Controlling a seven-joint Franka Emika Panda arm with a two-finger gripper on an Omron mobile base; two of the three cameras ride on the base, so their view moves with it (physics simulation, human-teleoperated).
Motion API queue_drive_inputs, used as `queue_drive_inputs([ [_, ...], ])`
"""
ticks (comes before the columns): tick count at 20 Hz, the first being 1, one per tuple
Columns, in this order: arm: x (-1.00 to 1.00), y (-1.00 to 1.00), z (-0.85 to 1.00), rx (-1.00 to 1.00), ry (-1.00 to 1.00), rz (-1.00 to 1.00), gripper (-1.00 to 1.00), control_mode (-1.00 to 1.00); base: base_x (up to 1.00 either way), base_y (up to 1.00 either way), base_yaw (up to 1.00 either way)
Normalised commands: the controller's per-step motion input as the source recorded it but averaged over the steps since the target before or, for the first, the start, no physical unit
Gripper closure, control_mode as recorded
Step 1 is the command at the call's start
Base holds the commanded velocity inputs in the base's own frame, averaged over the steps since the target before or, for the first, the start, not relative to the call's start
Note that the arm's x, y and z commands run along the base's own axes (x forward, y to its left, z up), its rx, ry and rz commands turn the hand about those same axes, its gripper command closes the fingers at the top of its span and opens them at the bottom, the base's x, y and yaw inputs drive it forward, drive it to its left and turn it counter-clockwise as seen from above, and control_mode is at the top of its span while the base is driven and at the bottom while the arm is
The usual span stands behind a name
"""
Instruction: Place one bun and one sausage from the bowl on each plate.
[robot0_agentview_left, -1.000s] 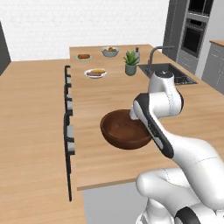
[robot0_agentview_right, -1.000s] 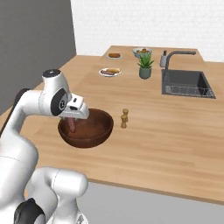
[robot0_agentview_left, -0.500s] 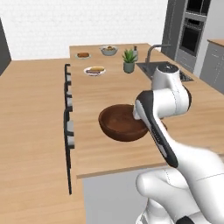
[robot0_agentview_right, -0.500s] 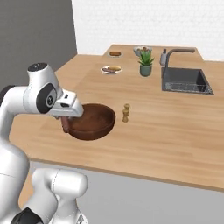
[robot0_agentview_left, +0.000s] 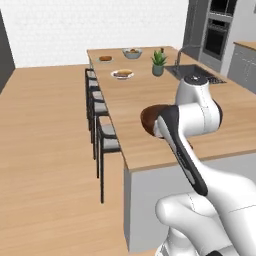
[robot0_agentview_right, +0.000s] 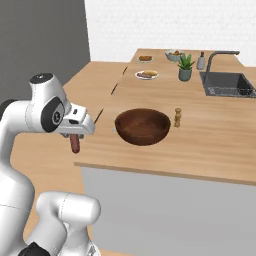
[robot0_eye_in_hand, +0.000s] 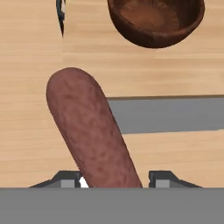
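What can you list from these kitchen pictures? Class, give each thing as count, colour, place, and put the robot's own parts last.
Sausage: one, reddish brown, held in the gripper, out past the counter's near edge.
Bowl: one, dark brown wood, near the front of the counter.
Pepper mill: one, tan, just right of the bowl.
Plates: two, pale, far end of the counter, each with food.
Fruit bowl: one, pale grey, far end.
Potted plant: one, green, beside the sink.
Sink: one, dark, far right, with faucet.
Stools: a row, grey, along the counter's left side.
Gripper: one, white arm, shut on the sausage.
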Motion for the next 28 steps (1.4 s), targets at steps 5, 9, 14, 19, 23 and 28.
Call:
queue_drive_inputs([
  [5, 0.0, 0.0, 0.0, 0.0, 0.0, 0.0, 1.0, 1.0, 0.22, 1.0, -0.01],
  [9, 0.0, 0.0, 0.0, 0.0, 0.0, 0.0, 1.0, 1.0, 0.23, 1.0, -0.02],
  [14, 0.0, 0.0, 0.0, 0.0, 0.0, 0.0, 1.0, 1.0, 0.45, 1.0, -0.03],
  [19, 0.0, 0.0, 0.0, 0.0, 0.0, 0.0, 1.0, 1.0, 0.8, 1.0, -0.03],
  [23, 0.0, 0.0, 0.0, 0.0, 0.0, 0.0, 1.0, 1.0, 1.0, 0.64, -0.1],
  [28, 0.0, 0.0, 0.0, 0.0, 0.0, 0.0, 1.0, 1.0, 1.0, 0.26, -0.09],
])
